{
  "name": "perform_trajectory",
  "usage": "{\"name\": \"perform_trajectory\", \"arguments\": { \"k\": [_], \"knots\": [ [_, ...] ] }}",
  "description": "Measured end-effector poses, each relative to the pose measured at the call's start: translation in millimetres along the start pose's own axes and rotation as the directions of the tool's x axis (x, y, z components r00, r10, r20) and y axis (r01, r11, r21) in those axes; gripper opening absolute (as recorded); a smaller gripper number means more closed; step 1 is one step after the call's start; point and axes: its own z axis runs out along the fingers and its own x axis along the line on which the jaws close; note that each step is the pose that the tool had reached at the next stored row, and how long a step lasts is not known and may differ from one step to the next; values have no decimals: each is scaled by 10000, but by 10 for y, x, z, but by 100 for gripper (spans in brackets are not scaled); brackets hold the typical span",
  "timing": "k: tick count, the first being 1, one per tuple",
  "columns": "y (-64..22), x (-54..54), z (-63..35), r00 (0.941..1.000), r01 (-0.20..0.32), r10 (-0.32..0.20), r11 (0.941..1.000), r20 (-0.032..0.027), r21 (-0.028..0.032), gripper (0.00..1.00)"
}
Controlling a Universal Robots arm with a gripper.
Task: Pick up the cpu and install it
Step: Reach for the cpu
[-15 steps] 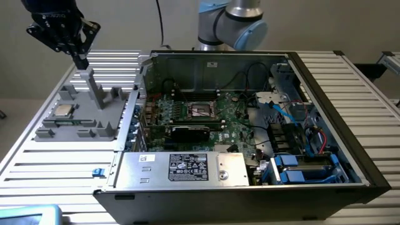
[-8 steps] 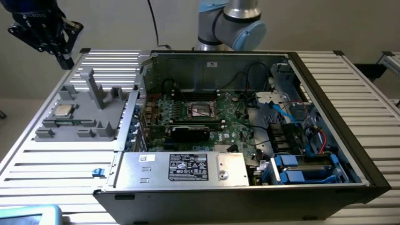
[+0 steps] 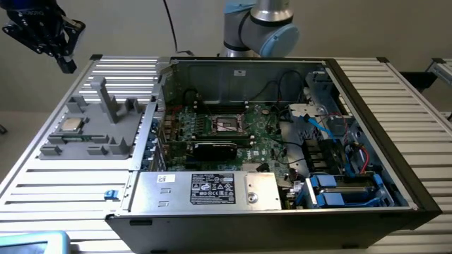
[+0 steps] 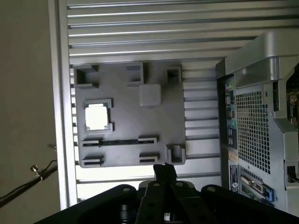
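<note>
– Black fingers (image 4: pixel 164 171) are pressed together on your gripper (image 3: pixel 65 64), pinching nothing. Where's the cpu (image 3: pixel 71 125)?

– It lies flat in a square pocket of the grey tray (image 3: pixel 106 144), on the side away from the computer case (image 3: pixel 395 174). Your gripper hangs high and well apart from it, off the table's (image 3: pixel 63 180) far corner at the exterior view's left.

– So the pick is not yet made?

– I'd judge you're at the approach. To do it well, spread the fingers before you descend, centre over the chip, and square the jaws to 2 opposite edges. Come straight down; the pocket's raised lips leave little room, and a tilted grip could lever the chip out crooked.

– And the arm (image 3: pixel 258 26)?

– Its joint stands behind the case, reaching out toward the exterior view's left. The wrist points down, so its camera looks onto the tray with 1 post near the fingers. The socket (image 3: pixel 229 124) inside the case sits well apart from the tray.
</note>
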Motion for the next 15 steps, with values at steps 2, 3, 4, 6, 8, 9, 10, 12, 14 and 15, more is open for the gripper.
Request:
{"name": "perform_trajectory", "arguments": {
  "k": [2, 3, 4, 6, 8, 9, 10, 12, 14, 15],
  "knots": [
    [25, 93, 14, 10000, -1, 1, 10000, 1, -1, 11],
    [37, 140, 20, 10000, -1, 1, 10000, 1, -2, 11],
    [48, 186, 27, 10000, 0, 0, 10000, 1, -1, 11],
    [69, 280, 39, 10000, 0, 0, 10000, 2, -2, 11],
    [87, 373, 47, 10000, -1, 1, 10000, 2, -2, 11],
    [96, 419, 51, 10000, 0, 0, 10000, 1, -1, 11],
    [106, 464, 54, 10000, 0, 0, 10000, 2, -2, 11],
    [125, 556, 58, 10000, 0, 0, 10000, 0, -1, 11],
    [143, 646, 61, 10000, 0, 0, 10000, 2, -2, 11],
    [153, 693, 63, 10000, 2, -2, 10000, 1, -1, 11]
  ]
}}
